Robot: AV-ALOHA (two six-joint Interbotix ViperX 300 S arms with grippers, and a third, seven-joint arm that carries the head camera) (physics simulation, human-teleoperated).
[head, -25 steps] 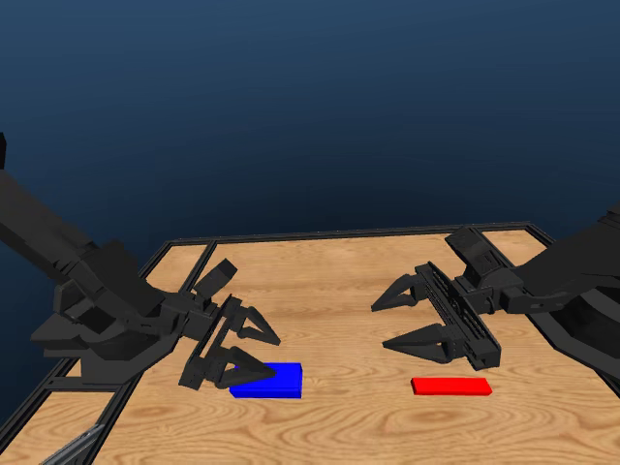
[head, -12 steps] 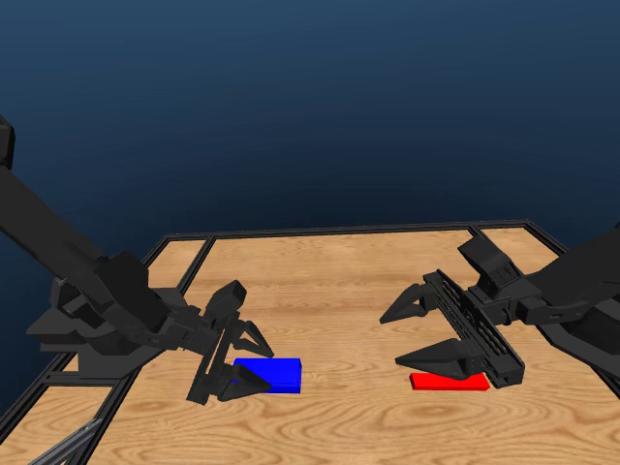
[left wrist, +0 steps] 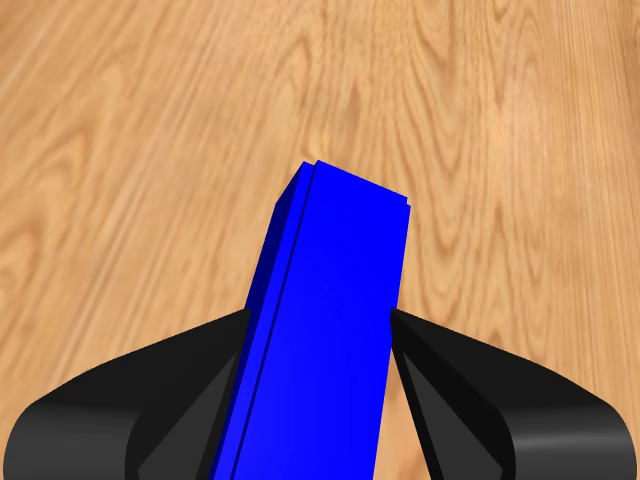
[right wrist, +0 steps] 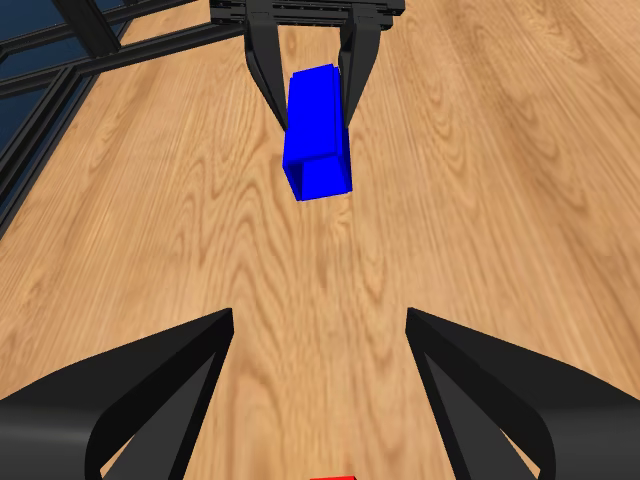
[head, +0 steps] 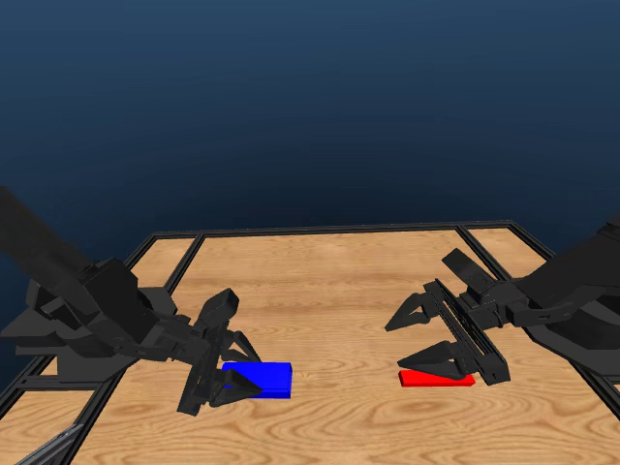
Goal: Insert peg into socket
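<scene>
Blue socket [head: 260, 378] lies flat on the wooden counter [head: 329, 291] toward its left edge, and your left hand [head: 232, 363] straddles it, jaws close on either side; whether they have clamped yet, you cannot tell. Your right hand [head: 426, 334] hangs wide open just above the red peg [head: 436, 379], which lies flat toward the right edge. You're at the reach-and-grasp step. Next, lower the right hand squarely over the peg and pinch it.
</scene>
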